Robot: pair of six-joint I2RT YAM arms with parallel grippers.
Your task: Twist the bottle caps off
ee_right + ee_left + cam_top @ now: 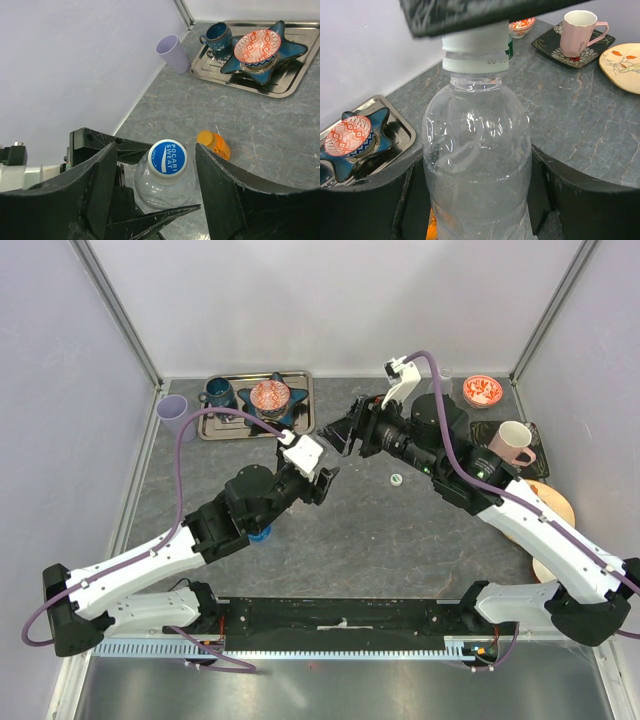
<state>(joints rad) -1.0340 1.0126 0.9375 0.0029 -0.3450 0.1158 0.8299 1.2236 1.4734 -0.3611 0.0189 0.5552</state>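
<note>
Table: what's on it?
bottle: 1, clear, centre
cap: 1, white-blue, on bottle
loose cap: 1, white, centre
small bottle: 1, orange, by bottle
tray: 1, steel, back left
dish: 1, blue, in tray
bowls: 2, red, in dish, back right
mugs: 2, blue in tray, pink on saucer
saucer: 1, dark, right
cup: 1, lilac, by tray
plates: 2, yellow and cream, right
left end effector: 1, black, gripping bottle
right end effector: 1, black, open around cap

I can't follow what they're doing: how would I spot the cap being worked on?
Near the middle of the grey table, the left pincer grips a clear bottle. Its cap sits between the right pincer's open fingers: white, with a blue top reading POCARI SWEAT, unlike the orange cap on the small bottle nearby.
</note>
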